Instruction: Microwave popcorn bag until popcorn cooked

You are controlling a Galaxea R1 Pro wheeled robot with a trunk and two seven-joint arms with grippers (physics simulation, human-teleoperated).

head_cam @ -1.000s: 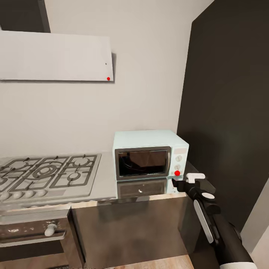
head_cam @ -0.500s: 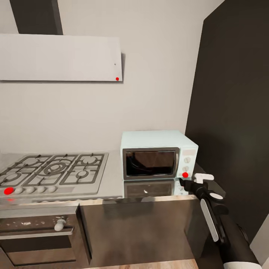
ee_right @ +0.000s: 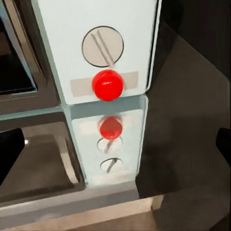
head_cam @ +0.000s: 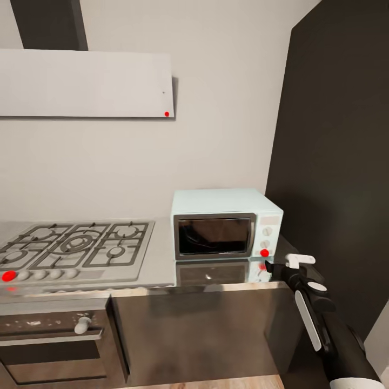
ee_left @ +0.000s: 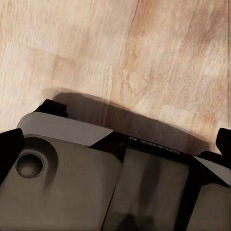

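The pale blue microwave (head_cam: 227, 224) stands on the grey countertop (head_cam: 162, 267) with its dark glass door closed. Low on its white panel is a red dot (head_cam: 264, 252), which appears close up as the red dot (ee_right: 108, 85) under a round knob (ee_right: 102, 46) in the right wrist view. My right gripper (head_cam: 283, 263) hovers just in front of and below that panel corner, open, with nothing between its fingers. Over the wood floor my left gripper (ee_left: 115, 144) hangs open and empty. The popcorn bag and the popcorn are out of view.
A steel gas hob (head_cam: 75, 248) lies left of the microwave, with a red-marked knob (head_cam: 8, 276) at its front. Above hangs the white extractor hood (head_cam: 86, 84). A black-fronted oven (head_cam: 54, 335) sits under the hob. A tall dark cabinet (head_cam: 335, 162) walls the right side.
The head view has panned, so the whole picture shifted. Against the microwave, my right gripper has drifted slightly right and down from the red dot.
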